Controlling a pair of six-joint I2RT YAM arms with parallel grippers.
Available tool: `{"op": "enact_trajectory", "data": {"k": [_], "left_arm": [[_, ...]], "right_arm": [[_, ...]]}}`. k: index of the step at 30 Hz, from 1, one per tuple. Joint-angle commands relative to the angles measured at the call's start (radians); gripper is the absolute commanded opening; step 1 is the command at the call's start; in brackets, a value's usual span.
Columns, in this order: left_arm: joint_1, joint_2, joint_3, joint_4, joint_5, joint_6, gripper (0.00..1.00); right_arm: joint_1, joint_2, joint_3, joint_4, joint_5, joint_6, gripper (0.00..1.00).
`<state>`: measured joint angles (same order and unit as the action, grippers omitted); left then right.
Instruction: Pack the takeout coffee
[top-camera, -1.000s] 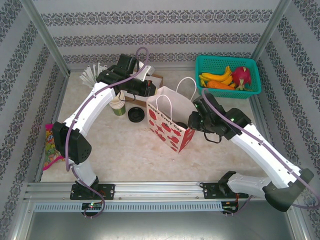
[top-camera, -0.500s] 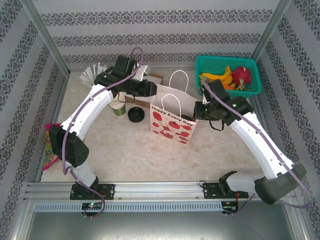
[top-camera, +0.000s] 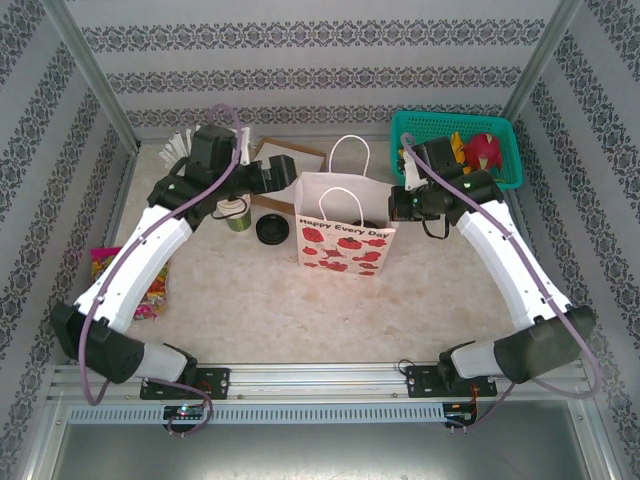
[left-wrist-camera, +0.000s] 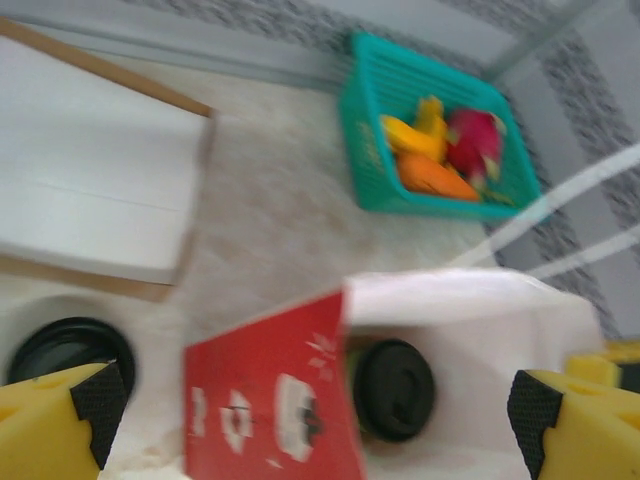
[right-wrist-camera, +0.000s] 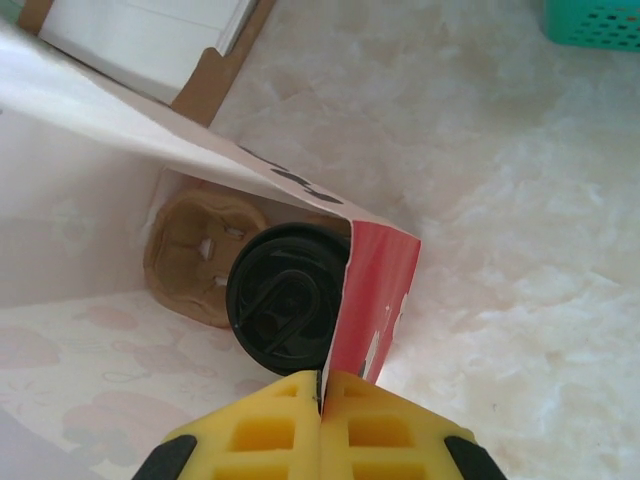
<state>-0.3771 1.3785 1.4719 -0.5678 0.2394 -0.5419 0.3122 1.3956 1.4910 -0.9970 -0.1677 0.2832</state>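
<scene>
Left jaws are hanging wide open over the left rim of the paper bag (top-camera: 345, 235); one lidded cup (left-wrist-camera: 393, 388) is standing inside. A second cup (top-camera: 270, 230) is sitting upright on the bench (top-camera: 250, 300), just below-left of them, nearer the left arm. Right jaws are pinching the bag's edge.

One black-lidded coffee cup (right-wrist-camera: 285, 300) stands upright inside the bag (right-wrist-camera: 385, 280), just ahead of your right gripper (right-wrist-camera: 320, 388). A second black lid (left-wrist-camera: 68, 352) sits beside your left gripper (left-wrist-camera: 315, 405).
</scene>
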Motion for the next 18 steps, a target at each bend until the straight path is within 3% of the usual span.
{"op": "enact_trajectory", "data": {"k": [1, 10, 14, 18], "left_arm": [[0.025, -0.052, -0.047, 0.007, -0.268, -0.098, 1.0], [0.049, -0.053, -0.045, -0.131, -0.416, -0.113, 1.0], [0.111, -0.036, -0.014, -0.166, -0.371, -0.092, 1.0], [0.165, 0.003, 0.062, -0.194, -0.368, 0.035, 1.0]], "right_arm": [[-0.02, 0.042, 0.053, 0.025, -0.086, -0.072, 0.0], [-0.058, 0.212, 0.2, -0.032, -0.177, -0.152, 0.0], [-0.059, 0.258, 0.25, -0.031, -0.205, -0.152, 0.0], [-0.073, 0.276, 0.271, -0.032, -0.189, -0.164, 0.0]]}}
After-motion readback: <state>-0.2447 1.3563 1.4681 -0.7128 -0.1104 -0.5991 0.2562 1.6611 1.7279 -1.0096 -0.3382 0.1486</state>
